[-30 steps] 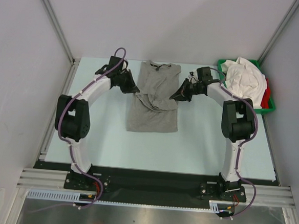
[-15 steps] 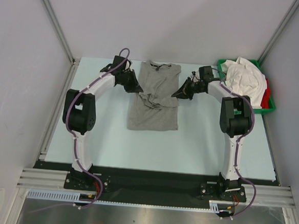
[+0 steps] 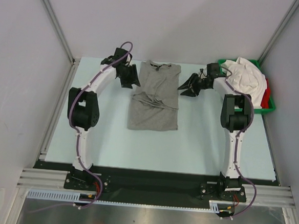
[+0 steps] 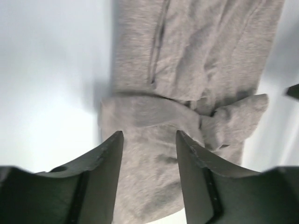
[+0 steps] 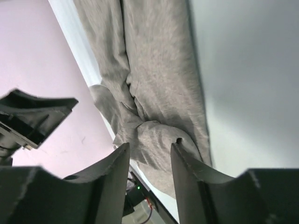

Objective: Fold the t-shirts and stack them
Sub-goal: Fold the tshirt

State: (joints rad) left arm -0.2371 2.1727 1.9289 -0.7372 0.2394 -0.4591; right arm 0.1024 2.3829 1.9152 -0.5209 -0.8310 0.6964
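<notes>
From above, we see the grey shirt (image 3: 154,104) lying mid-table toward the far edge, partly folded. The left gripper (image 3: 133,81) and right gripper (image 3: 185,88) sit just beside it, one on each side. White shirts (image 3: 244,77) are heaped in the tray (image 3: 269,104) at far right. Our left wrist view shows the bunched cross-fold, seen past parted, empty jaws. The right wrist view likewise shows jaws apart, gripping nothing.

L gripper (image 3: 130,80) released grey t-shirt (image 3: 155,110), jaws now parted, pulled back toward far edge, R gripper (image 3: 187,88) likewise let go, backed off right, bunched fold dropped loose across shirt's middle
</notes>
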